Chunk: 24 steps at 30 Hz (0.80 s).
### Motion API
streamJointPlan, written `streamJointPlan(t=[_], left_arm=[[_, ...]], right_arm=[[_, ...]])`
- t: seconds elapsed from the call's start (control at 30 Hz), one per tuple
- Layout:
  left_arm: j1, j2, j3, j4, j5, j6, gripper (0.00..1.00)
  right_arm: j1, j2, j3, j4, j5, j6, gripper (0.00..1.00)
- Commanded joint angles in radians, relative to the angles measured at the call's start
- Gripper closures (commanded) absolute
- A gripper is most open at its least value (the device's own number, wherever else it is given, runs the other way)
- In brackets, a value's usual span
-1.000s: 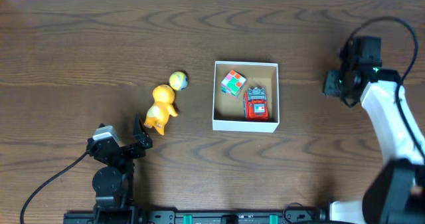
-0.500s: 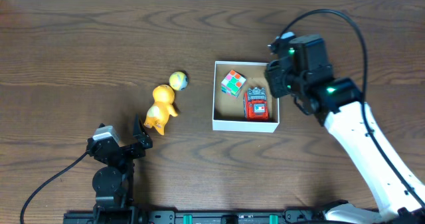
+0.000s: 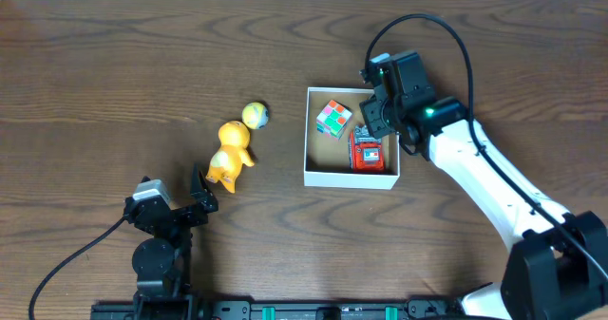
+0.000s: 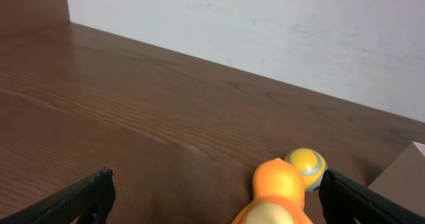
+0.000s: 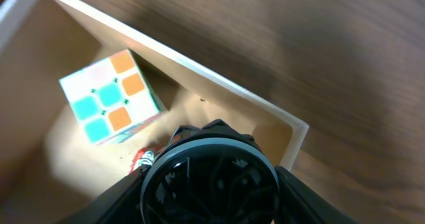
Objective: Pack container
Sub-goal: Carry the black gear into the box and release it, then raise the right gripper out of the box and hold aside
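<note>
The container (image 3: pixel 350 178) is a square white-walled box with a brown floor at mid table. It holds a colour cube (image 3: pixel 333 119) and a red toy truck (image 3: pixel 367 151). My right gripper (image 3: pixel 373 111) hangs over the box's back right part, opening around a round black thing with a grey rim (image 5: pixel 209 177). The right wrist view shows the cube (image 5: pixel 109 98), the box wall (image 5: pixel 219 84) and a bit of the truck (image 5: pixel 141 159) below. My left gripper (image 3: pixel 195 198) is open and empty, just short of an orange toy figure (image 3: pixel 230 154) and a yellow ball (image 3: pixel 255 115).
In the left wrist view the orange figure (image 4: pixel 275 194) and the ball (image 4: pixel 306 166) lie ahead between the open fingers (image 4: pixel 214 187), with a corner of the box (image 4: pixel 405 167) at far right. A white wall stands behind the table.
My right arm has swung from the far right of the table to over the container's back right corner. The left arm and the toys have not moved.
</note>
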Motion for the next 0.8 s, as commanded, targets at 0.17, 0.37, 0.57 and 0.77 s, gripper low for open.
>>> streamJointPlan(t=[0.17,0.37,0.57,0.77], left_arm=[[0.005,0.0,-0.02,-0.039,-0.009,0.014,0.02],[0.005,0.0,-0.02,-0.039,-0.009,0.014,0.02],[0.005,0.0,-0.02,-0.039,-0.009,0.014,0.02],[0.005,0.0,-0.02,-0.039,-0.009,0.014,0.02]], right_arm=[[0.006,0.004,0.008,0.021,0.045,-0.01,0.2],[0.006,-0.033,0.018,0.013,0.055,-0.01,0.22],[-0.027,-0.16,0.023,-0.023,0.186,0.094,0.21],[-0.179,-0.257,0.023,-0.148,0.185,0.179,0.14]])
